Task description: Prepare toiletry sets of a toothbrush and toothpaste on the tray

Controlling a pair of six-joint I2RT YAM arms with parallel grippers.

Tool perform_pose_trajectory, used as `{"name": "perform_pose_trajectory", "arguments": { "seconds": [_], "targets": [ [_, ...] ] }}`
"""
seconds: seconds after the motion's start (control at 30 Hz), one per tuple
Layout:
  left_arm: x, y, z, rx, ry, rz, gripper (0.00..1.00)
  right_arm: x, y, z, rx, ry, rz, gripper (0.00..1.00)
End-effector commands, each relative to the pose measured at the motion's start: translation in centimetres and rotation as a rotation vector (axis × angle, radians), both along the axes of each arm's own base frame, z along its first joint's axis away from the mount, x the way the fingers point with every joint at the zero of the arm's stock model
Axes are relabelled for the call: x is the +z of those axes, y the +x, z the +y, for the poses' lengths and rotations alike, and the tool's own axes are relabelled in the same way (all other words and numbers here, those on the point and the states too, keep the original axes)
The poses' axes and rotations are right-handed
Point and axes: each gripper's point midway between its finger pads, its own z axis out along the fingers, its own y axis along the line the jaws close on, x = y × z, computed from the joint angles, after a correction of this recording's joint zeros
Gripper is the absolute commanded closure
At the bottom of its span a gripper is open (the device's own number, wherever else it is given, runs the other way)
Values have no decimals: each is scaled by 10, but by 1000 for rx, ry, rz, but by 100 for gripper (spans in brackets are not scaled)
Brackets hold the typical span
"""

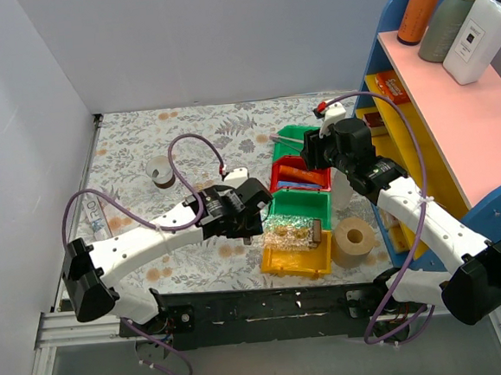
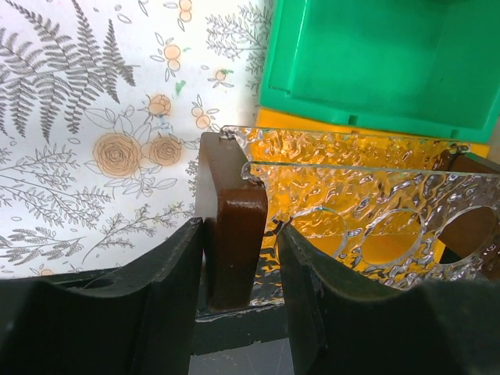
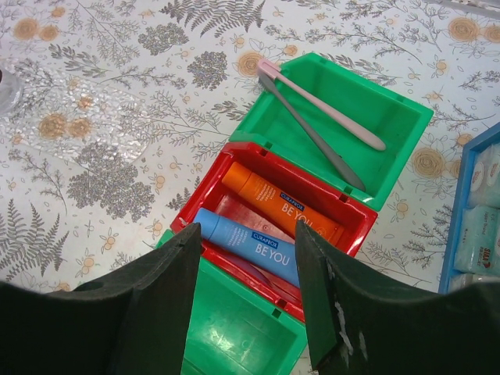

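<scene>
Tray sits over the yellow bin, its brown end piece clamped by the left tool, probably to carry it elsewhere. The blue toothpaste lies in the red bin beside an orange tube; the right tool hovers above it, jaws spread wide and empty, seemingly lined up for a pick

Toothpaste in second bin, toothbrushes in rear bin, tray atop front bin
</scene>
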Motion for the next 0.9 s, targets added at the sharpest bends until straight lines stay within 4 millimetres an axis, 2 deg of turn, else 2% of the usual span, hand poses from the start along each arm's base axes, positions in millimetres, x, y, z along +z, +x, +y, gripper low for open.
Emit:
{"name": "perform_pose_trajectory", "arguments": {
  "seconds": [0.0,0.33,0.63,0.87],
  "targets": [
    [25,8,3,3,-93,-43,100,20,3,1,-2,35,-63,41],
    [30,30,29,50,-114,-73,100,20,4,-1,-10,35,-65,41],
    [41,62,43,49,-98,-136,100,18,4,-3,-18,27,-60,41],
    [48,84,61,61,-97,-178,100,17,5,-1,-11,28,-56,41]
  ]
}}
